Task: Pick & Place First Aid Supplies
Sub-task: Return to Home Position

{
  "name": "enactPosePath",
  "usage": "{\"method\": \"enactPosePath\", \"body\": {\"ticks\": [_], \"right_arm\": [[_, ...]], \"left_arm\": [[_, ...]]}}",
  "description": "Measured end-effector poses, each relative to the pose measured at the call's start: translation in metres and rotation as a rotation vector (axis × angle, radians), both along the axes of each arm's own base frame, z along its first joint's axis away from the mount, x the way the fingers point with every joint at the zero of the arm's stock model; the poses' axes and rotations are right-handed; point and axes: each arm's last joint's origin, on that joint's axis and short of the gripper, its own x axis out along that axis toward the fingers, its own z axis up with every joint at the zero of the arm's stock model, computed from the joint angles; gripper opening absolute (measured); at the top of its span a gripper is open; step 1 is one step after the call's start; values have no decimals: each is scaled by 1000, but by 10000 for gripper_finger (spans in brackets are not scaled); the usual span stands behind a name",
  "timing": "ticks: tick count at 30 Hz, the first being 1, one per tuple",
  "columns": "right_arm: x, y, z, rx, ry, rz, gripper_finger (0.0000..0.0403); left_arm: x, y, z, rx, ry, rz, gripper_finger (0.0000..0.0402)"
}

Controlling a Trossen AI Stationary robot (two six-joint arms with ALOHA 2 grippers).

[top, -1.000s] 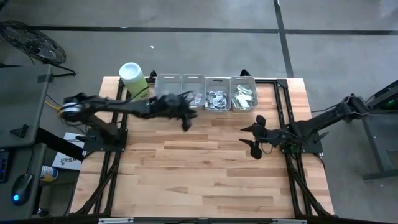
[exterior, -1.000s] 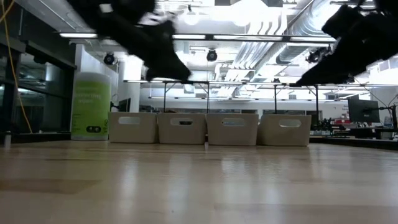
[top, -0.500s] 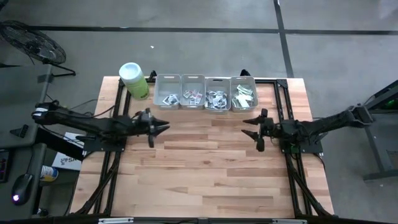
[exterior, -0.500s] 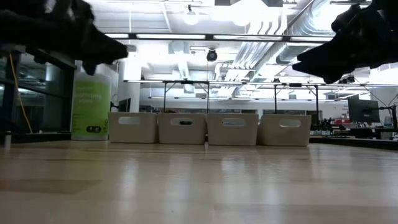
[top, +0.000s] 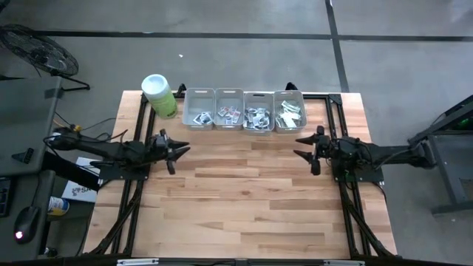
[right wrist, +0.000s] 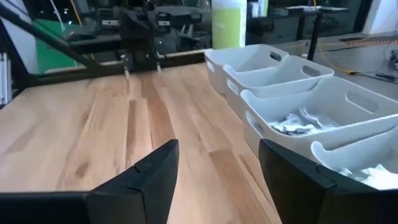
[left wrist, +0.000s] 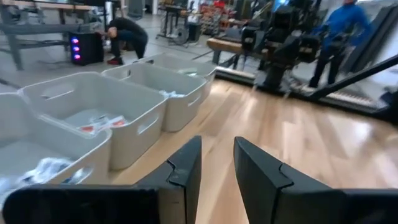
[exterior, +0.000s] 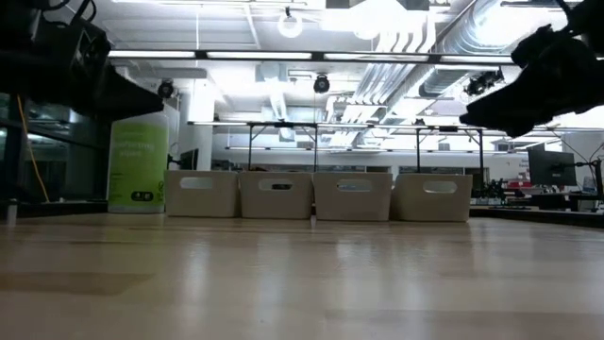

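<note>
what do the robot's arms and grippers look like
The left arm and right arm are slim, black and jointed. The left gripper and right gripper each have two black, angular fingers with flat inner faces. No markings show.

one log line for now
left gripper: left side, fingers open, empty | right gripper: right side, fingers open, empty | packets: in grey bins, back edge

Four bins (top: 244, 94) are sitting in a row along the counter's (top: 244, 207) far edge, with packets (top: 259, 118) lying inside each. A canister (top: 159, 94) is standing just left of the row. The left claw (top: 177, 150) and the right claw (top: 307, 151) are hovering before the bins, well apart.
</note>
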Motion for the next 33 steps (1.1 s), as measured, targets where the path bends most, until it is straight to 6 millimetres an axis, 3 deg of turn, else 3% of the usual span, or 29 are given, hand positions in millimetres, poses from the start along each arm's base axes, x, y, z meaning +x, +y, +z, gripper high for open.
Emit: {"method": "enactPosePath", "body": {"ticks": [17,33], "right_arm": [[-10,1,5,40,-75,135,214],[-10,-1,5,145,-99,61,213]], "left_arm": [[-12,2,4,227,18,-34,94],[-12,3,3,261,33,-14,94]]}}
